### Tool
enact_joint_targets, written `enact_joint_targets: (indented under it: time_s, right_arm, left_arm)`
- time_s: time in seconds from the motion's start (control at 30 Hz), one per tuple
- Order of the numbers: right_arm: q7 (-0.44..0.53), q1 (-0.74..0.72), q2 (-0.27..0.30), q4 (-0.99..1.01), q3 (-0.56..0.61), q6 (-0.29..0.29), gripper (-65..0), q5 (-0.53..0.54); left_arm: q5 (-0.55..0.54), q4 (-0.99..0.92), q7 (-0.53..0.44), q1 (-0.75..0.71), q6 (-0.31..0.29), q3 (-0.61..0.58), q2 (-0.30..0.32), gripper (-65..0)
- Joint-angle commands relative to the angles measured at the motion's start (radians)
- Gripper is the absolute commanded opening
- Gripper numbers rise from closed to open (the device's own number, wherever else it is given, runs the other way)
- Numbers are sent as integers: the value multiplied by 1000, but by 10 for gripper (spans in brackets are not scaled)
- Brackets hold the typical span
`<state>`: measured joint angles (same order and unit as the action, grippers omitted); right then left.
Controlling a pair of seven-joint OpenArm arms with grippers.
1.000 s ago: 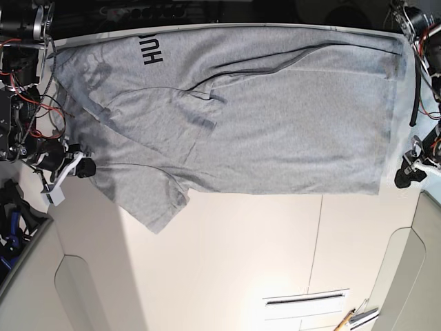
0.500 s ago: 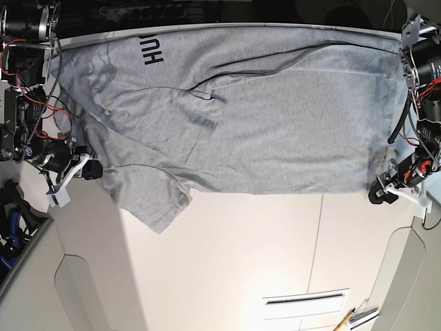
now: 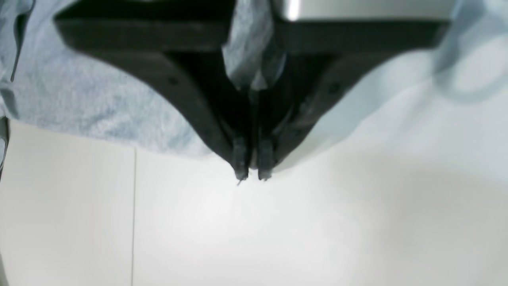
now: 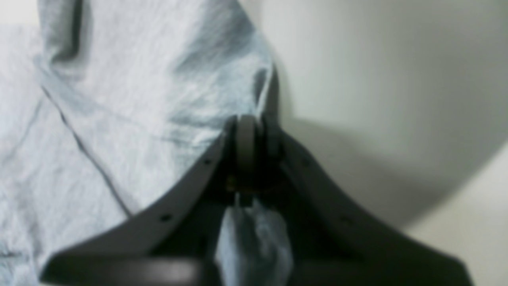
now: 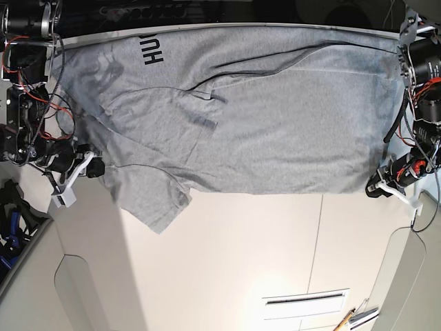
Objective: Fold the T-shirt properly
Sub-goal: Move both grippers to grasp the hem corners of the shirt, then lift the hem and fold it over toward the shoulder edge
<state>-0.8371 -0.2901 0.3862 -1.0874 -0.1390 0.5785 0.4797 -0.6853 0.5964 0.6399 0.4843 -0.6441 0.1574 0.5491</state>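
While the pale surface (image 5: 227,255) fills the lower half of the base view, the T-shirt (image 5: 275,131) lies spread across its upper half, reaching from one arm to the other. It is heather grey, mostly flat, with long shallow creases and a dark fold line running across its upper part. One short sleeve (image 5: 155,200) hangs down past the lower edge of the body on that view's left. Black block letters (image 5: 152,49), turned sideways, read "HU" before the fabric edge cuts them off.

At the shirt's lower corner on the base view's right sits the left gripper (image 5: 377,187). Its wrist view shows the black jaws pressed together on grey cloth, a bunch of fabric showing between the fingers (image 3: 241,159) behind the tips. On the opposite side, the right gripper (image 5: 95,167) meets the shirt's edge beside the sleeve. Its jaws are likewise clamped on the fabric, which bunches between the fingers (image 4: 206,171) and stretches away wrinkled.
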Motion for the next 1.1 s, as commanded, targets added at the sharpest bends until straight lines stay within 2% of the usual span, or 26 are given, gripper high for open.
enact_joint_targets:
  time_s: [0.0,0.07,0.2,0.53,0.7,0.83,0.97,1.07]
  right_arm:
    - [-23,-16,12,-43,-1,0,-650,0]
    - [-50,-8,13,-109,-3,1,-650,-1]
    - [-58,49,12,-256,-25,0,-650,-1]
    - [-107,229,12,-512,-182,0,-650,3]
    - [-160,324,12,-594,-291,0,-650,112]
    - [-190,391,12,-648,-369,1,-650,159]
    - [-237,451,12,-689,-426,1,-650,217]
    - [-249,501,12,-715,-446,1,-650,220]
  left_arm:
    - [-26,29,-7,24,-22,3,24,-650]
    - [-59,57,30,22,-53,13,25,-650]
    - [-169,145,150,-14,-54,79,25,-650]
    - [-380,497,322,-286,-54,334,25,-650]
    - [-419,652,333,-453,-54,424,24,-650]
    - [-420,749,334,-556,-54,496,24,-650]
    - [-426,796,350,-629,-54,539,25,-650]
    - [-433,800,356,-672,-54,544,25,-650]
